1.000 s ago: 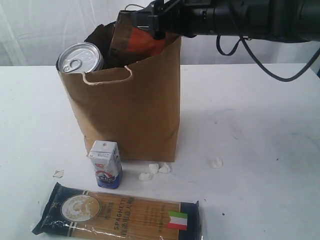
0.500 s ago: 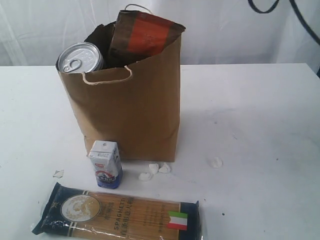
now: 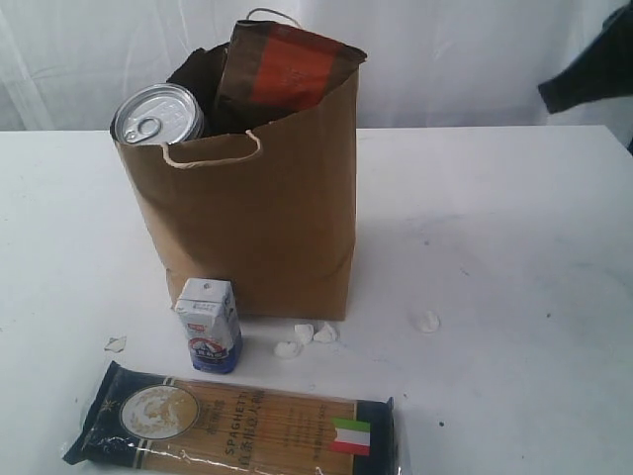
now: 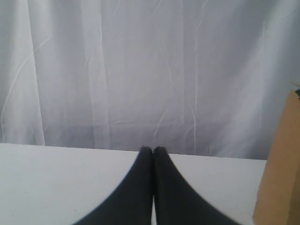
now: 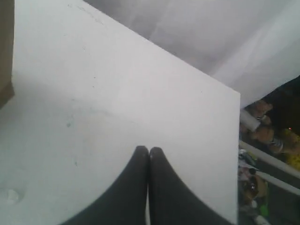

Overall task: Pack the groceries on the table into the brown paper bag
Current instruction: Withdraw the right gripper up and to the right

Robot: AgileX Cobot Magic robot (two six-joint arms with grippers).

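Right hand (image 5: 149,150) and left hand (image 4: 153,151) are closed on nothing, silver can (image 3: 156,114) and orange pouch (image 3: 287,69) already in the brown paper bag (image 3: 257,218), carton (image 3: 209,325) and spaghetti pack (image 3: 237,421) wait on the bench (image 3: 514,247) beside it.

We see a creased white curtain (image 4: 117,70) hanging right behind the white table (image 3: 514,218). Light's soft & even, w/ faint shadows only. Beyond one table edge, right wrist view, we make out dim clutter (image 5: 267,140), too blurry to ID.

Table (image 3: 514,228) open right of the bag (image 3: 267,228); carton (image 3: 209,325), spaghetti pack (image 3: 237,426) block front.
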